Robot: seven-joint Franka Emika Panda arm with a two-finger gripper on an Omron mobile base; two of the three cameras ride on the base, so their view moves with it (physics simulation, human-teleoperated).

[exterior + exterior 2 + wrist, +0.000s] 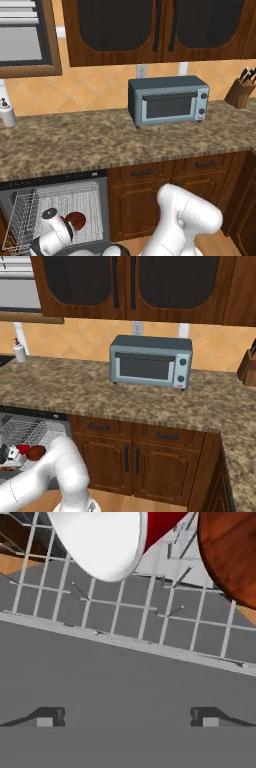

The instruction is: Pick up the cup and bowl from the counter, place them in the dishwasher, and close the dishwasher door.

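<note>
Cup (107, 542) and bowl (231, 554) are both seen lying in the white wire rack (70, 207) of the dishwasher (55, 210), side by side and near each other; contact between them can't be told. The cup is tipped on its side, white mouth toward the hand camera, red wall behind it. The bowl shows as a dark reddish disc at the rack's front in the left base view (76, 220) and beside the cup's red in the right base view (36, 452).

Gripper (127, 717) is held low over the dishwasher door (125, 687), which is folded down flat. Fingers are spread wide with nothing between them; the tips (47, 717) sit over bare grey panel, short of the rack's front rail.

Judgement: placement is done, so only the door closing is left (handle not visible from here, presumably on the underside or outer edge).

Clearance notes:
- The rack's front rail runs just ahead of the tips; the prongs behind it could snag a forward move.
- Open room is back over the door panel and upward.
- The counter (125, 137) edge overhangs the dishwasher opening, so a straight lift near the cavity is limited.
- The arm's elbow is folded close to the cabinet fronts (145, 200) on the right.
- Toaster oven (167, 100) and knife block (240, 92) are well apart from the work zone.
</note>
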